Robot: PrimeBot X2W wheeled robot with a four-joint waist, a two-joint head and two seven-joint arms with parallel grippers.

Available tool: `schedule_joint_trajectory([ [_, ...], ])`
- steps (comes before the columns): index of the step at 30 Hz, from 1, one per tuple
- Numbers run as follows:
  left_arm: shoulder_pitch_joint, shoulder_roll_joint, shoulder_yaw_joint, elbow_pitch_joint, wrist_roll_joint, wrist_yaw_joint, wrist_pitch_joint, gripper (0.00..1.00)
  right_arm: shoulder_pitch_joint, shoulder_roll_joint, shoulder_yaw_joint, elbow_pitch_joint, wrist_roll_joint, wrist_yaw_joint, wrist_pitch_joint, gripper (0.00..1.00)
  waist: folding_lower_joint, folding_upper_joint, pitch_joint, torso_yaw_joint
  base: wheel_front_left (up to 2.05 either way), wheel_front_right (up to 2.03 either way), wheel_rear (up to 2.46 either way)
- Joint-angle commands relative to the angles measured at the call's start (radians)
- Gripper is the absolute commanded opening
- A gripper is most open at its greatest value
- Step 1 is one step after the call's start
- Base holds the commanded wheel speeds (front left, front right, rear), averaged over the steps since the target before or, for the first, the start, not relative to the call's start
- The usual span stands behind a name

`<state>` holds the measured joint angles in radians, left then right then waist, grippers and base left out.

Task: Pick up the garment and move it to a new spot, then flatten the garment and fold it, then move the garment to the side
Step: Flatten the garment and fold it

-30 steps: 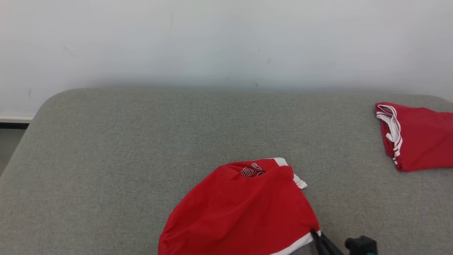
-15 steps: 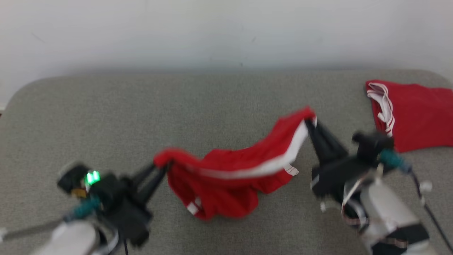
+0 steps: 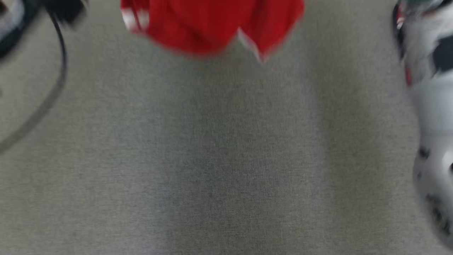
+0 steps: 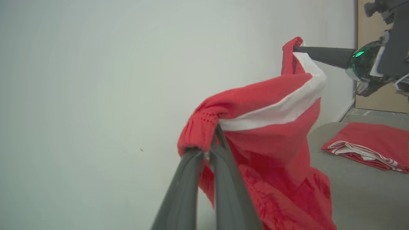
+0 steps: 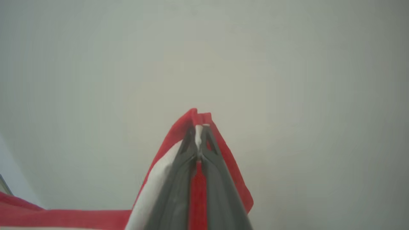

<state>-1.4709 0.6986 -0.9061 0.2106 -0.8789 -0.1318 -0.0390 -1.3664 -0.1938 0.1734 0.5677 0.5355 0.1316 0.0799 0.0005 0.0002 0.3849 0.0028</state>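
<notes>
The garment (image 3: 212, 24) is red with a white band and hangs in the air above the grey padded surface (image 3: 226, 159); the head view is blurred and shows its lower edge. In the left wrist view my left gripper (image 4: 212, 140) is shut on one ribbed corner of the garment (image 4: 271, 143). My right gripper (image 4: 295, 49) pinches the other corner, higher up. The right wrist view shows my right gripper (image 5: 198, 131) shut on red and white fabric (image 5: 235, 182) against the pale wall.
A second red garment (image 4: 367, 143), folded, lies on the grey surface (image 4: 351, 191) to the right. My pale right forearm (image 3: 431, 106) runs down the head view's right edge. A dark cable (image 3: 53, 88) hangs at its left. A pale wall stands behind.
The head camera has tipped down toward the surface. The garment, bunched on the surface a second ago, has been lifted and now hangs stretched between both raised grippers.
</notes>
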Motion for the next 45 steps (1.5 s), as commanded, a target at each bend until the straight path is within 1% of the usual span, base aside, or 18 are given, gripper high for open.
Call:
schedule_joint_trajectory([
  [1, -0.099, -0.011, -0.012, 0.044, -0.032, 0.003, -0.014, 0.0, -0.097, 0.016, -0.023, 0.043, 0.001, -0.003, 0.006, 0.0, -0.0005, -0.0002, 0.182, -0.033, 0.0, 0.0, 0.0],
  [5, -0.285, -0.027, -0.074, 0.13, -0.063, 0.003, -0.046, 0.0, -0.279, 0.033, -0.046, 0.127, -0.03, -0.003, 0.006, 0.0, -0.0005, -0.0002, 0.228, -0.027, 0.0, 0.0, 0.0],
  [8, -0.396, -0.033, -0.126, 0.178, -0.089, 0.003, -0.073, 0.0, -0.373, 0.046, -0.046, 0.175, -0.056, -0.003, -0.004, 0.0, -0.0005, -0.0002, 0.25, -0.025, 0.0, 0.0, 0.0],
  [11, -0.465, -0.04, -0.183, 0.221, -0.125, 0.003, -0.103, 0.0, -0.435, 0.049, -0.045, 0.22, -0.073, -0.003, -0.014, 0.0, -0.0005, -0.0002, 0.265, -0.02, 0.0, 0.0, 0.0],
  [12, -0.465, -0.04, -0.183, 0.221, -0.125, 0.003, -0.103, 0.0, -0.435, 0.049, -0.045, 0.22, -0.073, -0.003, -0.014, 0.0, -0.0005, -0.0002, 0.265, -0.02, 0.0, 0.0, 0.0],
  [16, -0.517, -0.03, -0.255, 0.259, -0.175, 0.003, -0.154, 0.0, -0.466, 0.047, -0.033, 0.268, -0.074, -0.003, -0.032, 0.0, -0.0005, -0.0002, 0.28, -0.019, 0.0, 0.0, 0.0],
  [18, -0.507, -0.024, -0.294, 0.266, -0.203, 0.003, -0.17, 0.0, -0.448, 0.039, -0.028, 0.282, -0.062, -0.003, -0.045, 0.0, -0.0005, -0.0002, 0.282, -0.019, 0.0, 0.0, 0.0],
  [20, -0.455, -0.023, -0.329, 0.245, -0.232, 0.003, -0.181, 0.0, -0.404, 0.034, -0.033, 0.281, -0.038, -0.003, -0.065, 0.0, -0.0005, -0.0002, 0.274, -0.023, 0.0, 0.0, 0.0],
  [21, -0.431, -0.014, -0.348, 0.22, -0.217, 0.003, -0.183, 0.0, -0.376, 0.025, -0.022, 0.276, -0.03, -0.003, -0.07, 0.0, -0.0005, -0.0002, 0.266, -0.024, 0.0, 0.0, 0.0],
  [25, -0.282, 0.021, -0.367, 0.151, -0.245, 0.003, -0.207, 0.0, -0.212, -0.029, 0.009, 0.221, 0.023, -0.003, -0.099, 0.0, -0.0005, -0.0002, 0.221, -0.021, 0.0, 0.0, 0.0],
  [30, -0.049, 0.032, -0.371, 0.104, -0.265, 0.003, -0.226, 0.0, 0.066, -0.098, 0.038, 0.115, 0.094, -0.003, -0.126, 0.0, -0.0005, -0.0002, 0.116, -0.02, 0.0, 0.0, 0.0],
  [32, 0.038, 0.031, -0.316, 0.087, -0.259, 0.004, -0.227, 0.0, 0.186, -0.121, 0.051, 0.066, 0.12, -0.003, -0.123, 0.0, -0.0005, -0.0002, 0.07, -0.022, 0.0, 0.0, 0.0],
  [34, 0.15, 0.025, -0.293, 0.066, -0.22, 0.004, -0.226, 0.0, 0.303, -0.137, 0.058, 0.011, 0.141, -0.003, -0.119, 0.0, -0.0005, -0.0002, 0.024, -0.026, 0.0, 0.0, 0.0],
  [35, 0.204, 0.017, -0.259, 0.052, -0.223, 0.01, -0.226, 0.0, 0.361, -0.146, 0.058, -0.017, 0.151, -0.003, -0.115, 0.0, -0.0005, -0.0002, 0.004, -0.025, 0.0, 0.0, 0.0],
  [37, 0.32, 0.007, -0.219, 0.023, -0.185, 0.015, -0.226, 0.0, 0.482, -0.161, 0.047, -0.074, 0.171, -0.003, -0.106, 0.0, -0.0005, -0.0002, -0.037, -0.02, 0.0, 0.0, 0.0],
  [41, 0.532, -0.028, -0.136, -0.038, -0.129, 0.035, -0.226, 0.0, 0.712, -0.188, -0.007, -0.191, 0.189, -0.003, -0.078, 0.0, -0.0005, -0.0002, -0.095, -0.003, 0.0, 0.0, 0.0],
  [42, 0.583, -0.033, -0.131, -0.052, -0.112, 0.034, -0.226, 0.0, 0.765, -0.189, -0.026, -0.22, 0.19, -0.003, -0.068, 0.0, -0.0005, -0.0002, -0.105, 0.0, 0.0, 0.0, 0.0],
  [45, 0.714, -0.046, -0.091, -0.087, -0.05, 0.059, -0.226, 0.0, 0.919, -0.182, -0.08, -0.311, 0.172, -0.003, -0.033, 0.0, -0.0005, -0.0002, -0.128, 0.006, 0.0, 0.0, 0.0],
])
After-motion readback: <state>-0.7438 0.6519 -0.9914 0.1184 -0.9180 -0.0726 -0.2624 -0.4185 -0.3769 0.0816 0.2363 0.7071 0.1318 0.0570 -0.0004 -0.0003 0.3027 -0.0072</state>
